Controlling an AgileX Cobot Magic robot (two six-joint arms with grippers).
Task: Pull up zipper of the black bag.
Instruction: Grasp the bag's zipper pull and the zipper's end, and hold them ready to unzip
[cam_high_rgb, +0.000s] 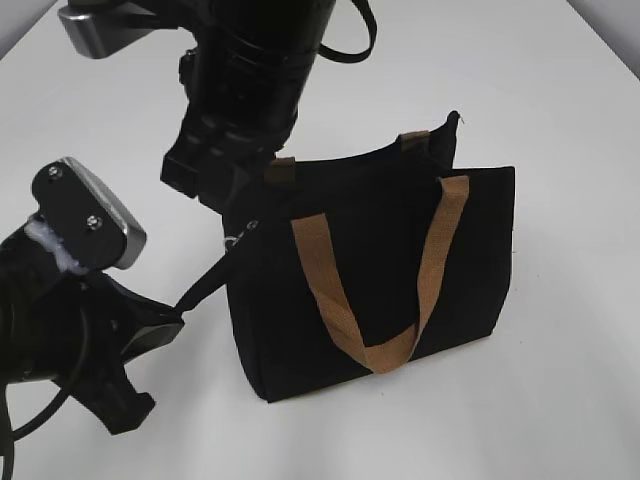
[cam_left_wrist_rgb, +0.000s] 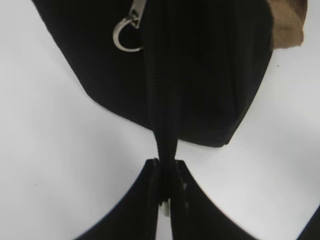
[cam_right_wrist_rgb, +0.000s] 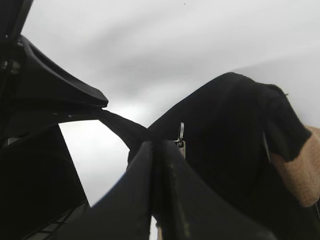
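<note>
**Both arms at the near end of the black bag**

The black bag (cam_high_rgb: 375, 270) stands upright on the white table (cam_high_rgb: 560, 400), with one tan webbing handle (cam_high_rgb: 385, 290) hanging in a loop down its front face. The top of the bag gapes open along most of its length.

The left gripper (cam_left_wrist_rgb: 165, 172) sits low, just off the bag's end. Its jaws are pressed together on the black side strap (cam_left_wrist_rgb: 167, 125), which runs taut from between the jaws up to the end of the bag. In the exterior view the same strap (cam_high_rgb: 213, 278) stretches at a slant from the left gripper (cam_high_rgb: 172, 318) to the bag's upper corner. A silvery ring clasp (cam_left_wrist_rgb: 126, 35) hangs beside the strap, above and to the left of the jaws.

The right gripper (cam_right_wrist_rgb: 159, 150) comes down from above onto that same upper corner. Its jaws are closed to a thin seam, and the zipper (cam_right_wrist_rgb: 180, 136), a small silvery pull tab, stands upright right at their tips, against the black fabric. Whether the tab is actually pinched between the jaws or merely lies against them cannot be told. In the exterior view the right arm (cam_high_rgb: 250, 80) covers that corner, and only a small metal glint (cam_high_rgb: 243, 236) shows beneath it.
</note>
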